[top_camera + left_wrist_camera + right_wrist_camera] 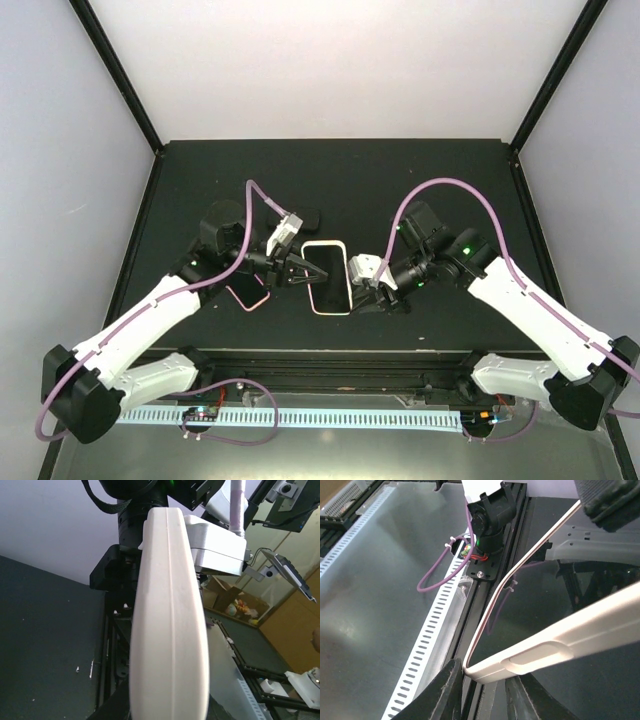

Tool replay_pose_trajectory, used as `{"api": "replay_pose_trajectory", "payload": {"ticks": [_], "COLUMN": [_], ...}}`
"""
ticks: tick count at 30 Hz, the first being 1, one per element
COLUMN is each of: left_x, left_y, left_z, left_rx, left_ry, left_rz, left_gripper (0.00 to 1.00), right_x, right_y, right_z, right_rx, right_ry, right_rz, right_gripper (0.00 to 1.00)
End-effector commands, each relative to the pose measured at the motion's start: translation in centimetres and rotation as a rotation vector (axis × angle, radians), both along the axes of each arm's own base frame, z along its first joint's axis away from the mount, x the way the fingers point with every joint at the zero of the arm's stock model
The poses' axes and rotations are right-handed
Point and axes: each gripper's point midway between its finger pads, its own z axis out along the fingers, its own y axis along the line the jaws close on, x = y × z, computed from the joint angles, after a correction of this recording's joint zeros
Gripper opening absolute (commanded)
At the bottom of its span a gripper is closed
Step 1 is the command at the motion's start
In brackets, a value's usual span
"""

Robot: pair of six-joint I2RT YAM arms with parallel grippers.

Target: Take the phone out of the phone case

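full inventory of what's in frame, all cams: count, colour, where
Phone in a cream plastic case: 1, black screen, cream rim, table centre, between the grippers.
Flat dark slab with a pink rim: 1, left of the cased phone; cannot tell whether it is a phone or a case.
Small black object: 1, black, behind the cased phone; cannot identify.
Black table: 1, black, under everything.
White slotted cable duct: 1, white, near edge.
Purple cables: several, purple, along both arms.
Left gripper: 1, black, at the case's left edge.
Right gripper: 1, black, at the case's right edge; fingers on either side of a case corner.
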Motion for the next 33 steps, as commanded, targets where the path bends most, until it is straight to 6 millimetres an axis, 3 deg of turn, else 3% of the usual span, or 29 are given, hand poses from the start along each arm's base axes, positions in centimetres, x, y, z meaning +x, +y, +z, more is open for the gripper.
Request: {"api": "replay_pose_trajectory", "payload": {"ticks": [1,12,20,26,33], "left_x": [-0.5,-0.9,-1.7,-2.0,-2.0], "left_y": [0.1,0.2,0.3,0.4,0.4], "left_z": [1.2,1.1,1.3,1.4,1.4], "left_rx": [-0.043,-0.047,-0.058,-0.058,-0.061], "left_ry": [-0.036,-0.013,0.005,0.007,0.003], "left_rz": [-0.057,-0.099,-0.142,-0.154,-0.151], "left_gripper": [0.01,0.01,0.02,0.02,0.02], "right_x": [0.0,1.5,4.8,6.4,9.1], "right_y": [-0.2,0.1,-0.3,0.3,0.1], "right_z": [0.2,-0.4,-2.3,-2.7,-0.2], "right_rx": [-0.004,-0.040,-0.134,-0.134,-0.005], "right_ry": [-0.117,-0.218,-0.381,-0.370,-0.264], "right_rz": [0.026,0.041,-0.041,-0.128,-0.285], "right_gripper": [0.26,0.19,0.13,0.10,0.13]}}
